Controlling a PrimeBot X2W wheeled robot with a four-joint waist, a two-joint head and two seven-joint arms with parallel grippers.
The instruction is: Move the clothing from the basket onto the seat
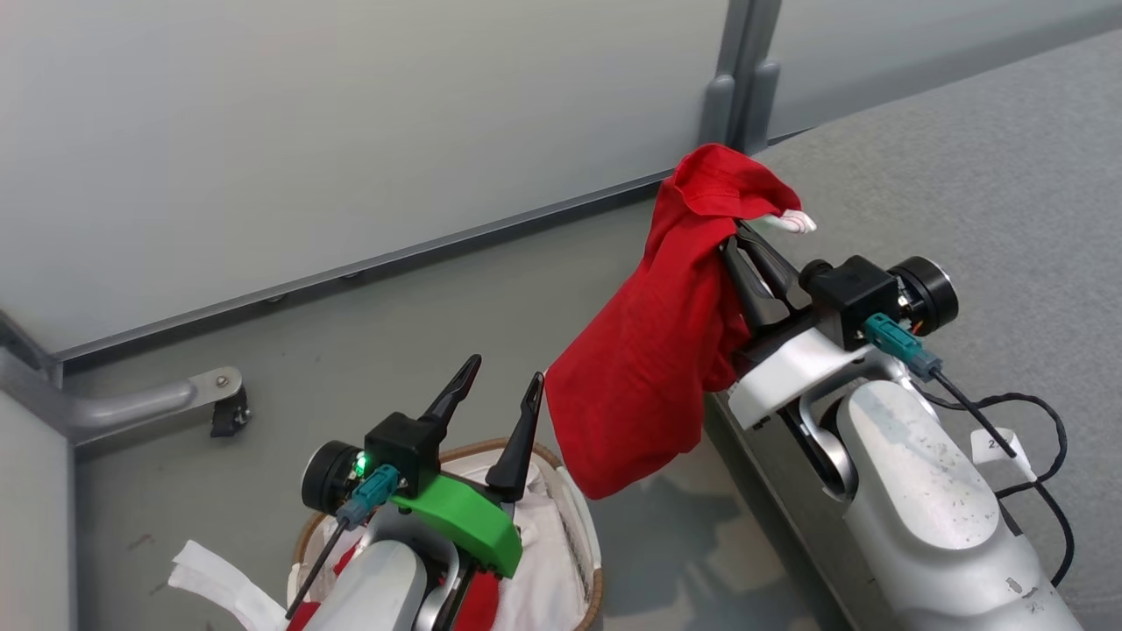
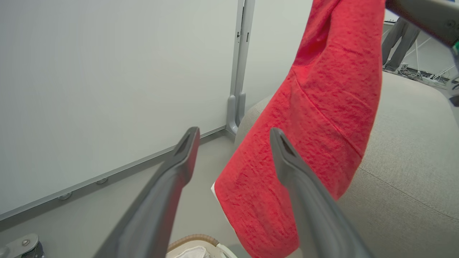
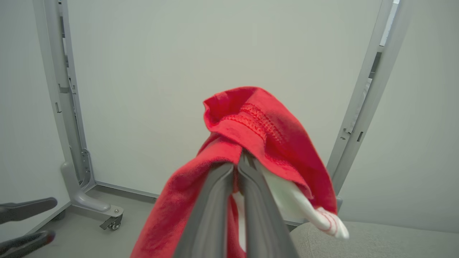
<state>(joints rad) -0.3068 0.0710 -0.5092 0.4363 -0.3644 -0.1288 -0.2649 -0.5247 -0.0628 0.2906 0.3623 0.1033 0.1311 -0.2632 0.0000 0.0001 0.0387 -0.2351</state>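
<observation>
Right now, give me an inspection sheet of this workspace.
Surface: grey seat at right; grey floor at left.
Job's things: red garment hangs from the right gripper beside the seat's edge, not yet on it; more red clothing in the basket, on its white liner.
Clutter: white cloth strip left of the basket.
Grippers: left gripper open, empty, above the basket; right gripper shut on the garment.
Cables: black cable loops beside the right forearm.
Surroundings: partition panels, castor foot, person's legs beyond the seat.
</observation>
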